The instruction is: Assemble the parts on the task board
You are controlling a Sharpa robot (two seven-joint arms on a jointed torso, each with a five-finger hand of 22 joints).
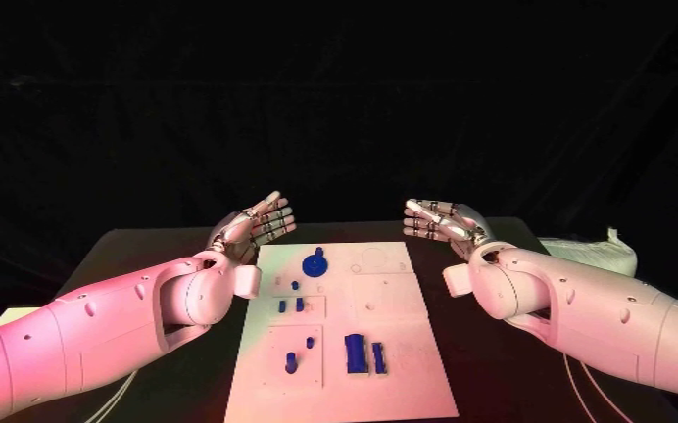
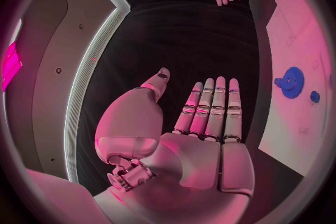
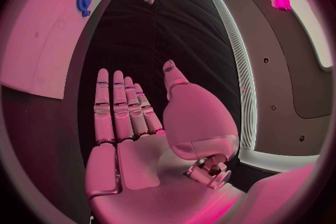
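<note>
Left silver hand [image 1: 256,224] fingers spread, holding nothing, right silver hand [image 1: 444,222] likewise, both flanking far end of white task board [image 1: 403,364], blue gear-shaped part [image 1: 315,266] near its far edge, small blue parts [image 1: 357,352] toward near edge

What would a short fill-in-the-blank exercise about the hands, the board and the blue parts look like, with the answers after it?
1. The left hand and the right hand are both ____, holding nothing.
2. The blue gear lies on the ____ plate, the task board.
3. The board lies ____ the two arms.
4. Both hands hover beyond the board's ____ end.

Missing words: open; white; between; far
</note>
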